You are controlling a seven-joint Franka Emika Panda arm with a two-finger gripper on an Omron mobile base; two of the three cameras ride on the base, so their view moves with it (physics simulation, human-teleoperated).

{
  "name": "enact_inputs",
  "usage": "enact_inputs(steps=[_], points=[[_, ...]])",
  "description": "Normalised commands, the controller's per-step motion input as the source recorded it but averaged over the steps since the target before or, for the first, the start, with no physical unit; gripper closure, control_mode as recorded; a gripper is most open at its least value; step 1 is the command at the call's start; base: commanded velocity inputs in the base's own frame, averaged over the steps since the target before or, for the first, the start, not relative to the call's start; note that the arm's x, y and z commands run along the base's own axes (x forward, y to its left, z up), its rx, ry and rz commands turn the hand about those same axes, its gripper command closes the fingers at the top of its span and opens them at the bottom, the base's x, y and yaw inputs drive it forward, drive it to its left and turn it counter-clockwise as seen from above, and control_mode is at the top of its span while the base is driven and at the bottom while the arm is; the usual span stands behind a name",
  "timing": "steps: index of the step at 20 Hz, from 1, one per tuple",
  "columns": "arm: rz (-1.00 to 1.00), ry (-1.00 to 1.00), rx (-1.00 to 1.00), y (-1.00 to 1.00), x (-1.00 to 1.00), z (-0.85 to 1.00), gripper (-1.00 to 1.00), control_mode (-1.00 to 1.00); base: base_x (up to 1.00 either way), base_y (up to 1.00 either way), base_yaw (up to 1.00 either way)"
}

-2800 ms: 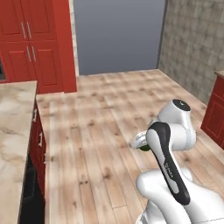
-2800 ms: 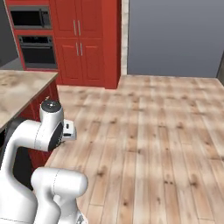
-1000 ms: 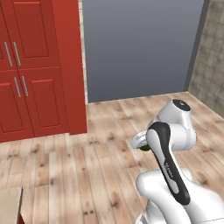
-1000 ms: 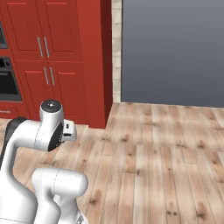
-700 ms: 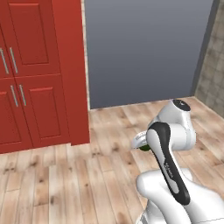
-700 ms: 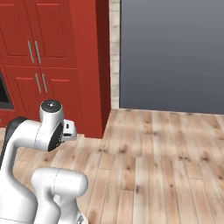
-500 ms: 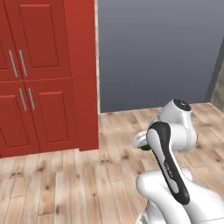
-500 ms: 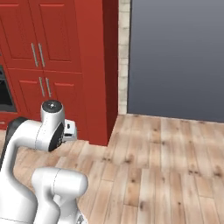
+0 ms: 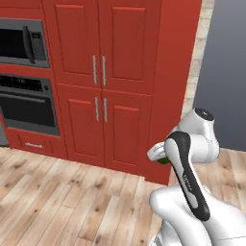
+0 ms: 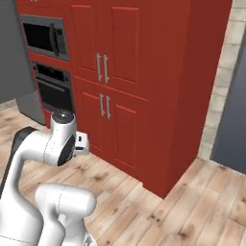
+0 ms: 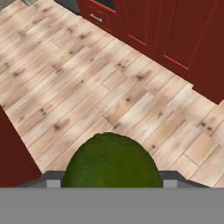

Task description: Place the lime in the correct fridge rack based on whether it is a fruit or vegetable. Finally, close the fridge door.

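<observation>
The lime, a dark green ball, sits low in the hand view between the two finger tips of my gripper, which is shut on it. In the left base view the lime peeks out beside the gripper, held at about chest height in front of the folded arm and above the wooden floor. From the right base view I see the gripper as a white block beside the arm's wrist. The fridge rack is out of view, and the fridge door is partly in view, a grey panel at the left edge of the right base view.
Tall red cabinets stand close ahead, with a microwave and an oven built in to their left. A flat grey surface lies right of the cabinets, past a tiled strip. Wooden floor spreads below the hand.
The whole picture has swung sideways as the base turned: the red cabinets and oven came into view and the grey surface slid to the right. The arm and the held lime kept their pose.
</observation>
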Motion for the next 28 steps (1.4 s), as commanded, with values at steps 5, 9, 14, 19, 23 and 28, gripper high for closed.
enact_inputs(steps=[5, 9, 14, 19, 23, 28], points=[[0.00, 0.00, 0.00, 0.00, 0.00, 0.00, 1.00, 1.00, 0.92, -0.05, 0.79], [0.00, 0.00, 0.00, 0.00, 0.00, 0.00, 1.00, 1.00, 1.00, 0.00, 0.71], [0.00, 0.00, 0.00, 0.00, 0.00, 0.00, 1.00, 1.00, 1.00, 0.02, 0.63], [0.00, 0.00, 0.00, 0.00, 0.00, 0.00, 1.00, 1.00, 1.00, 0.48, 0.48], [0.00, 0.00, 0.00, 0.00, 0.00, 0.00, 1.00, 1.00, 1.00, 0.79, 0.37], [0.00, 0.00, 0.00, 0.00, 0.00, 0.00, 1.00, 1.00, 1.00, 0.83, 0.28]])
